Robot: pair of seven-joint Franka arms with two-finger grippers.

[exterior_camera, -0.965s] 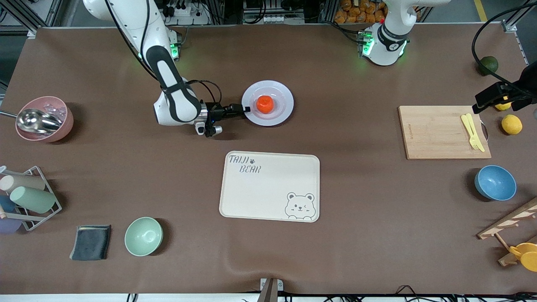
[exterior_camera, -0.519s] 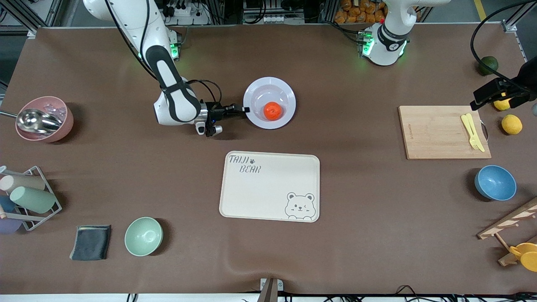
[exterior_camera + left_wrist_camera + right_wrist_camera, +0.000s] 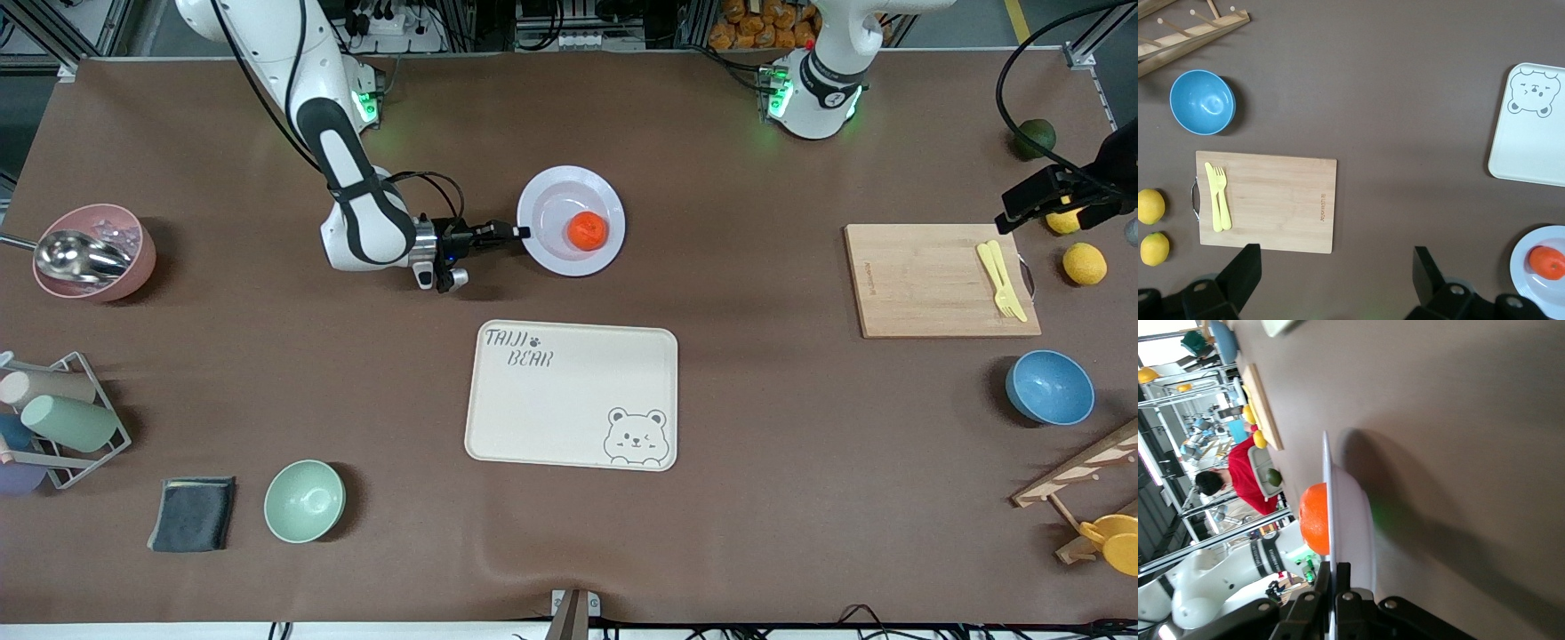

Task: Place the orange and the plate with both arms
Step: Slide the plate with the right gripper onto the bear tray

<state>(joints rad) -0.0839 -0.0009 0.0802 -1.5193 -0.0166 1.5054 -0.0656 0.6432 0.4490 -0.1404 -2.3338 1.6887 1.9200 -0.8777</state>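
- Gripping the plate (image 3: 572, 220) by its rim: right gripper (image 3: 520, 233), fingers pinched on the edge that faces the right arm's end of the table. The right wrist view shows the rim edge-on, running straight out from between the fingers (image 3: 1336, 583).
- Plate — carried clear of the table, to judge by the shadow under it in the right wrist view; it extends from the fingertips toward the left arm's end.
- Orange (image 3: 587, 230) — in the plate's well, off-centre, on the side away from the gripping fingers.
- Tray (image 3: 571, 394) — on the table, apart from the plate and nearer the front camera. The coming move runs a short way along the gripper's pointing axis, with the orange free to roll.
- Left gripper (image 3: 1040, 203) — waits well away, over the end of the cutting board (image 3: 933, 280) near the lemons (image 3: 1084, 263); fingers spread apart, holding nothing. Right arm is much the nearer.
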